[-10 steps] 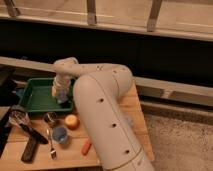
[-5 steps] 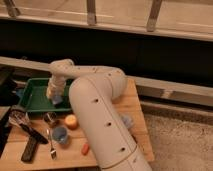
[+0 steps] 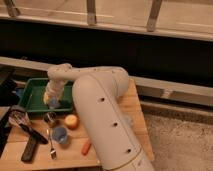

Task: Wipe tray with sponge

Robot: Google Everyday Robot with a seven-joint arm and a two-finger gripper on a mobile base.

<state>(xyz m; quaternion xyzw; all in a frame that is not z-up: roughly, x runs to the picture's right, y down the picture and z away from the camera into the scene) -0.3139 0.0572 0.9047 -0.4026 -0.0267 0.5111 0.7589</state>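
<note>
seen from above and behind the arm (image 3: 102, 120): gripper (image 3: 51, 100) down inside the green tray (image 3: 31, 90), near its front right part, fingers closed on the blue sponge (image 3: 53, 103), pressed to the tray floor. yellowish patch just above the sponge at the gripper's tip, nature unclear. wrist bent over the tray's right half, bulky white forearm sweeping from the lower right of the view and covering much of the wooden desk (image 3: 135, 107). tray at the back left of the desk, long side toward the camera, bare green floor visible to the left of the gripper. just in front of the tray's front rim: small metal cup (image 3: 49, 118), and beside it, toward the arm, a round yellow-orange item (image 3: 71, 121). farther forward from the tray: small blue cup (image 3: 60, 134), a fork (image 3: 51, 147) next to it, and an orange carrot-like piece (image 3: 86, 147) against the arm's edge. forward and left of the tray: wire whisk (image 3: 20, 121) with dark handle, and another dark-handled utensil (image 3: 29, 149) lying on the desk. behind the tray, beyond the desk's rear edge, a dark wall band under a railing.
</note>
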